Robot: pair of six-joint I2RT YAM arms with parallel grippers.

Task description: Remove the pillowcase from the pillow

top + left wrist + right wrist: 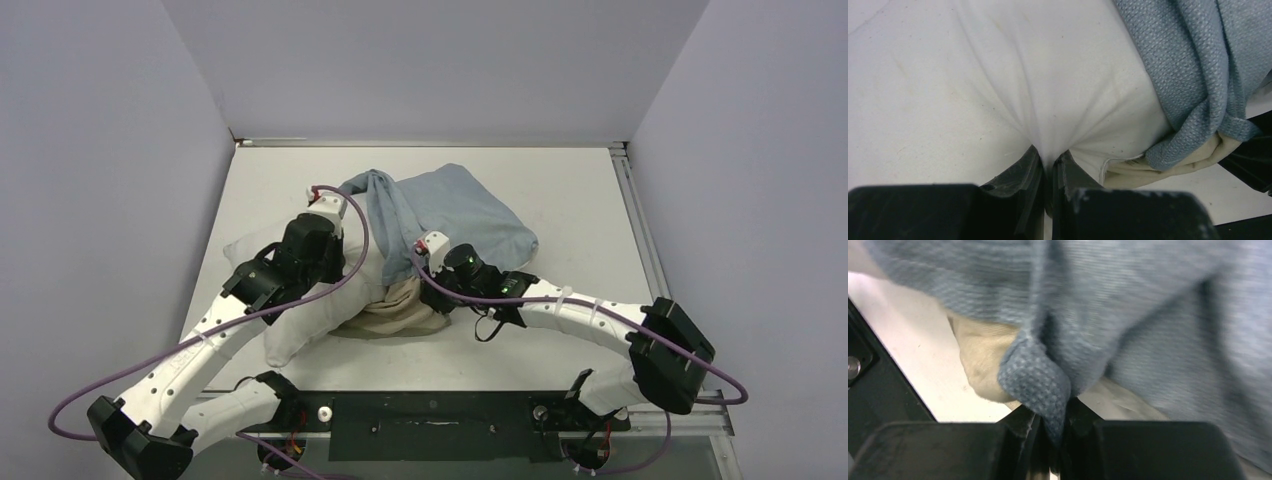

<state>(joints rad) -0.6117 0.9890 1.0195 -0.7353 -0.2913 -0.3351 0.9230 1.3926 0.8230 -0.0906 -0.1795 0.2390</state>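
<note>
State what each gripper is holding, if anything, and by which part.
The left gripper pinches a gathered fold of the pillow in its white fabric. The right gripper pinches a bunched fold of the pillowcase.

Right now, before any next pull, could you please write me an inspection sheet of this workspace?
Surface: white table.
Job's things: pillow partly out, at the near left; pillowcase bunched over its far right part, tan inside showing at the mouth.
Clutter: nothing seen.
Hands: left hand shut on pillow; right hand shut on a pillowcase fold.
Cables: purple cables loop beside both arms.
Surroundings: plain grey walls on three sides.
</note>
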